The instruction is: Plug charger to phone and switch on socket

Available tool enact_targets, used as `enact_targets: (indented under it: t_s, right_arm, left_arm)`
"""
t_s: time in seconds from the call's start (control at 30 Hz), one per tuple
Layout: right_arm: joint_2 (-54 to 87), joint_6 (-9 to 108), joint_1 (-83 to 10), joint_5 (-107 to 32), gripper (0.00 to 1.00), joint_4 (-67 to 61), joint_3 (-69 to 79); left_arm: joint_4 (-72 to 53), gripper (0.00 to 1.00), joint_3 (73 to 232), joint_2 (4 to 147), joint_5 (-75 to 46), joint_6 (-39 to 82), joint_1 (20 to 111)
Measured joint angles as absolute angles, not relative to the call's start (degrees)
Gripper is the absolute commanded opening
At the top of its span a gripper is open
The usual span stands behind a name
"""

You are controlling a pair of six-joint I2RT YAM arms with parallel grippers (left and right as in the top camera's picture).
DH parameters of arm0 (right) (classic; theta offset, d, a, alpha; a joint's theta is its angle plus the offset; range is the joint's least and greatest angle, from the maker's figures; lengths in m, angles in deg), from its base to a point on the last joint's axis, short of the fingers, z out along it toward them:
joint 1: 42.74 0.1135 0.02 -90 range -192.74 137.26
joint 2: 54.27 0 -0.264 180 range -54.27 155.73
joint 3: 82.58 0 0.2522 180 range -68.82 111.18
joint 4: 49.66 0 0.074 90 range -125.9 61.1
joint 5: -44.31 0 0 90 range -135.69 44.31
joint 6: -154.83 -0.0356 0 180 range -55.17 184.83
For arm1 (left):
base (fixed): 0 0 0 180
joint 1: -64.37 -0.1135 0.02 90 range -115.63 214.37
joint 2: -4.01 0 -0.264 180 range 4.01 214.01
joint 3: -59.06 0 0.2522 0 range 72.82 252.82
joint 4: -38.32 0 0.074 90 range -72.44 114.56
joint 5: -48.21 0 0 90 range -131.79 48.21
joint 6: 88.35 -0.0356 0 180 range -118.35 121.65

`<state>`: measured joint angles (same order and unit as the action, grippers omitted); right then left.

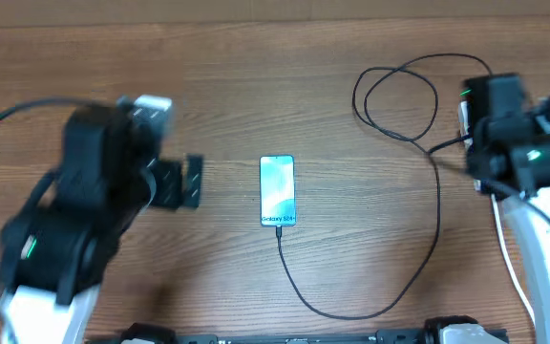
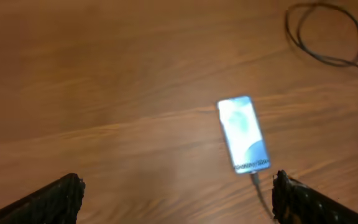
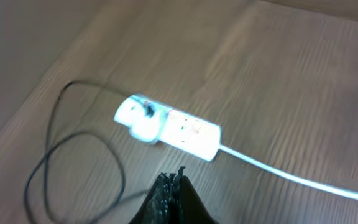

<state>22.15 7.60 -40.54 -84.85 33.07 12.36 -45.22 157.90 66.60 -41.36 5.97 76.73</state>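
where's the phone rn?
Overhead view: the phone lies flat in the middle of the table, just right of the left hand; the charger runs from its near end off to the right.

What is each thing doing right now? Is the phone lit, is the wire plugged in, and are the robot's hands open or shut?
phone: screen lit, lying flat.
charger: tip in the phone's bottom end, other end looks plugged into the socket.
socket: switches too blurry to tell on or off.
left gripper: open, empty.
right gripper: shut, holding nothing.
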Motion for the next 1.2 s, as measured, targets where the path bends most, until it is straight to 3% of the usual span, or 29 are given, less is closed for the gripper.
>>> enact_targets:
  t_s: [0.13, 0.33, 0.5, 0.7, 0.87, 1.2]
  right_arm:
    - [30.65, 14.38, -56.71, -70.91, 0.04, 22.66, 12.34]
    - [46.50, 22.46, -70.11, -52.72, 0.04, 21.13, 12.98]
    - [56.20, 26.49, -71.88, -45.49, 0.04, 19.47, 15.10]
    - [58.43, 27.64, -71.51, -43.21, 0.04, 14.38, 16.80]
    - [60.90, 27.80, -71.51, -42.88, 0.04, 11.73, 17.22]
    - [62.52, 28.26, -71.51, -40.74, 0.04, 8.59, 17.24]
  left_arm:
    - [-47.93, 1.00, 157.82, 57.77, -45.34, 5.97, 76.73]
    - [-47.95, 1.00, 157.82, 53.42, -46.58, 5.99, 76.73]
    - [-47.95, 1.00, 157.82, 53.57, -46.80, 5.97, 76.73]
    - [-47.95, 1.00, 157.64, 52.11, -46.78, 5.97, 75.04]
    - [-47.95, 1.00, 157.51, 45.36, -47.04, 5.99, 70.87]
    - [-47.97, 1.00, 157.51, 33.07, -47.02, 5.97, 70.69]
